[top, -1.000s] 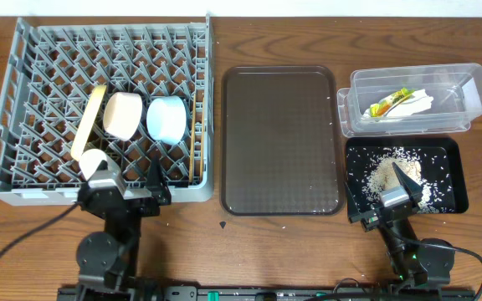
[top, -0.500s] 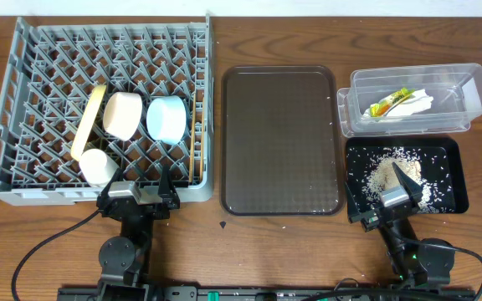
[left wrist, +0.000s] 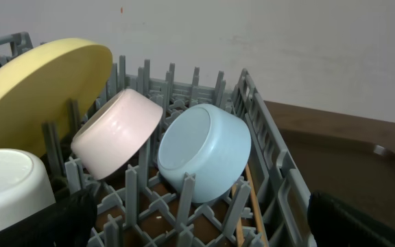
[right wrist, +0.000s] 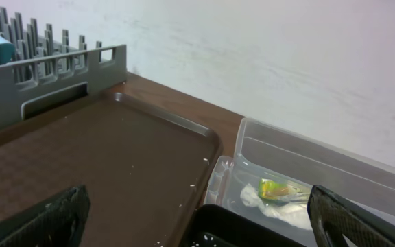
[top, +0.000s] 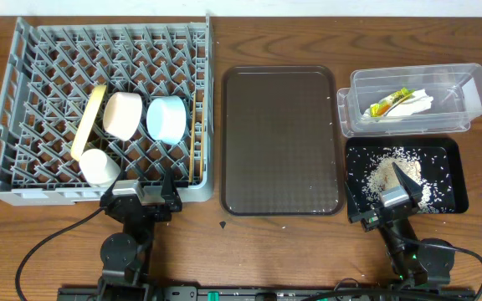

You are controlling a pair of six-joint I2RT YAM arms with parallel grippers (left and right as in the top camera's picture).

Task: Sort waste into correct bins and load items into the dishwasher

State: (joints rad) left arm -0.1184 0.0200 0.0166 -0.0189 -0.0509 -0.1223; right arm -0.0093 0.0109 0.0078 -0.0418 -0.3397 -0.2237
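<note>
Inspection: yellow plate (top: 88, 121), pinkish bowl (top: 122, 114), blue bowl (top: 166, 119), white cup (top: 97, 165) and chopsticks (top: 195, 142) all stand in the dish rack (top: 23, 167). Napkin (top: 417, 102) and wrapper (top: 390, 104) lie in the clear tub (top: 475, 92); the rice (top: 387, 171) lies in the black tray (top: 450, 180). My left gripper (top: 138, 202) sits at the rack's near edge and my right gripper (top: 396, 191) by the black tray. Both have fingers spread apart and are empty. Judgement: sorting and loading look finished, so the next move calls only for parking both arms clear.
</note>
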